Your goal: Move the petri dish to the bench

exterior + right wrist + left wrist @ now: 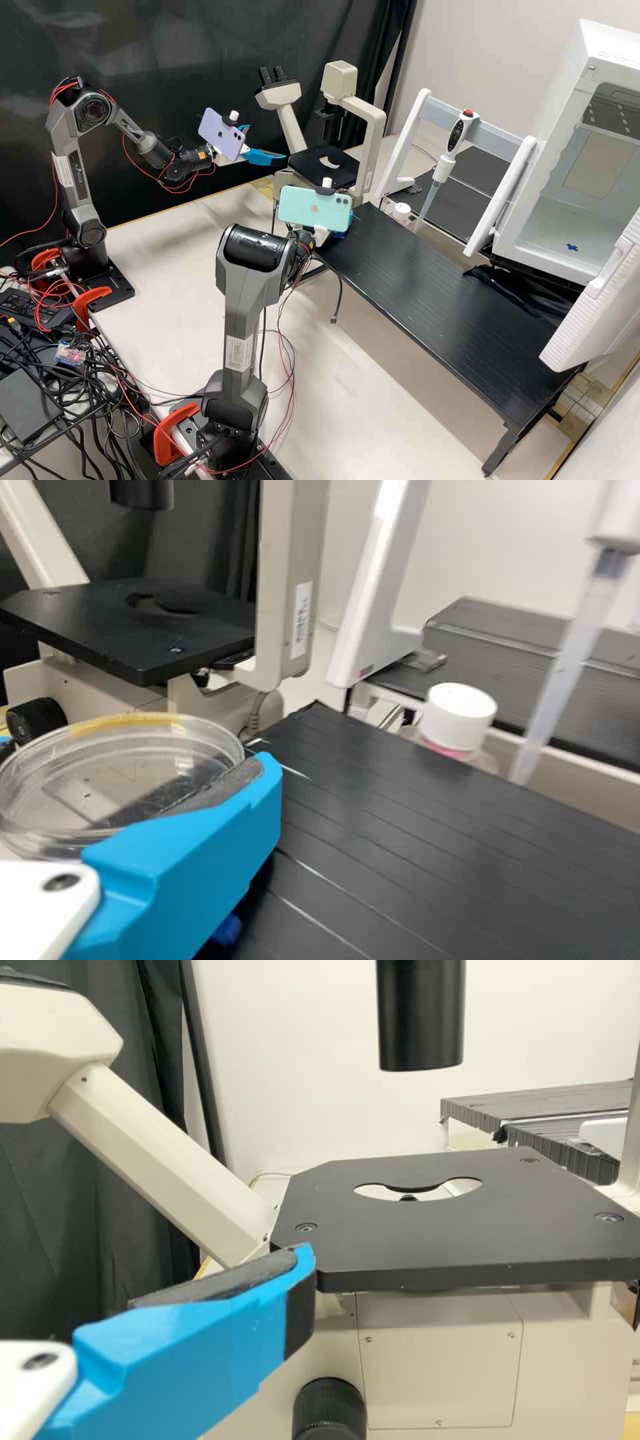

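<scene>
In the high view my left gripper stands by the microscope stage, its blue fingers apart with nothing between them. One finger of the left gripper shows near the stage in the left wrist view. My right gripper is at the far left end of the raised black bench, partly hidden behind its phone. In the right wrist view the clear round petri dish is held level between the fingers of the right gripper, beside the black bench surface.
A white-capped bottle and a pipette on a white stand are behind the bench. An open white cabinet is at the right. The microscope's arm rises between stage and stand.
</scene>
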`<state>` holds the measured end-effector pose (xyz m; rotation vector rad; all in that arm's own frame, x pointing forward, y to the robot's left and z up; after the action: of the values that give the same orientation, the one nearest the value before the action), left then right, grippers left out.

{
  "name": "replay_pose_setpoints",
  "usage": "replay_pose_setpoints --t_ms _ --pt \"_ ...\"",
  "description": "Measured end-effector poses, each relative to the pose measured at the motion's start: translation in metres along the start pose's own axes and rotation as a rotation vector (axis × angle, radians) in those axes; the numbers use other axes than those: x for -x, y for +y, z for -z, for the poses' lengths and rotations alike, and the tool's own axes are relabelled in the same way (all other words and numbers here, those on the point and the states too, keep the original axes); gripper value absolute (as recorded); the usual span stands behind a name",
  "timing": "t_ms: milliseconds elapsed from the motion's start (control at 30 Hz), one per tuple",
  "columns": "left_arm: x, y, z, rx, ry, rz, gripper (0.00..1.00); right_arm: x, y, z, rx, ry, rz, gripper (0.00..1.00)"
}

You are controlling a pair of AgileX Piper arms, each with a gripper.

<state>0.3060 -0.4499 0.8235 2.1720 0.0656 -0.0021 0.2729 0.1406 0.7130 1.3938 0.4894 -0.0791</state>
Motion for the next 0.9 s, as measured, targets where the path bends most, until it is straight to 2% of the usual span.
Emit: replay_pose_setpoints --t_ms 233,400,700,733,900 --pt "0.000 0.000 0.000 0.000 0.000 0.000 1.00 0.022 0.001 -0.020 0.000 -0.022 -0.066 0.00" --pt "0.000 0.000 0.000 0.000 0.000 0.000 1.00 0.029 -0.002 -0.027 -0.015 -0.027 -0.073 0.00" --pt "0.000 0.000 0.000 0.000 0.000 0.000 1.00 0.036 -0.003 -0.034 -0.013 -0.044 -0.081 0.00" --pt "0.000 0.000 0.000 0.000 0.000 0.000 1.00 0.038 -0.002 -0.035 -0.013 -0.049 -0.084 1.00" --pt "0.000 0.000 0.000 0.000 0.000 0.000 1.00 0.042 0.004 -0.036 -0.016 -0.051 -0.107 1.00"
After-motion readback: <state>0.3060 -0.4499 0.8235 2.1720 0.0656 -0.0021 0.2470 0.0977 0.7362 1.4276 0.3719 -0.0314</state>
